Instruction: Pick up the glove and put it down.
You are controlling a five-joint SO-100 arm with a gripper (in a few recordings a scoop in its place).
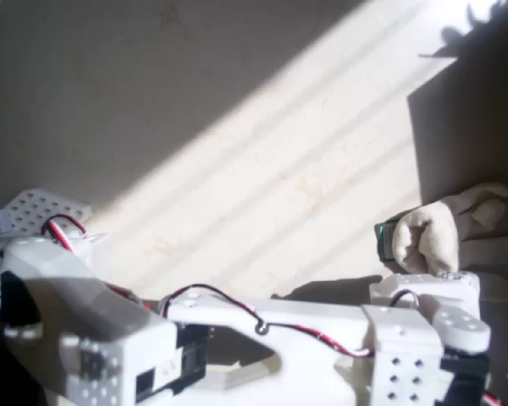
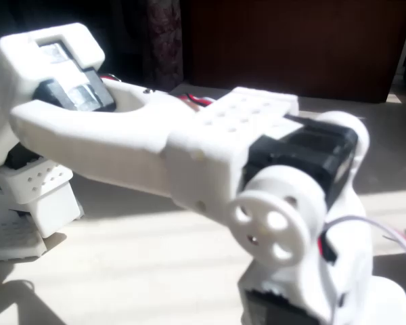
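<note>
In the overhead view the cream knitted glove (image 1: 444,230) lies lumpy at the right edge of the table, half in sun and half in shadow. A small dark green thing (image 1: 384,240) peeks out at its left side. My white gripper (image 1: 425,286) reaches in from below and its head meets the glove's lower edge. The fingers are hidden by the head and the fabric, so I cannot tell whether they hold the glove. In the fixed view my white arm (image 2: 210,149) stands close and blurred, covering the spot where the glove is.
The arm's upper link (image 1: 262,326) runs along the bottom of the overhead view. A white perforated base piece (image 1: 35,210) sits at the left. A dark shadowed area (image 1: 474,110) covers the upper right. Dark wooden furniture (image 2: 291,40) stands behind the table.
</note>
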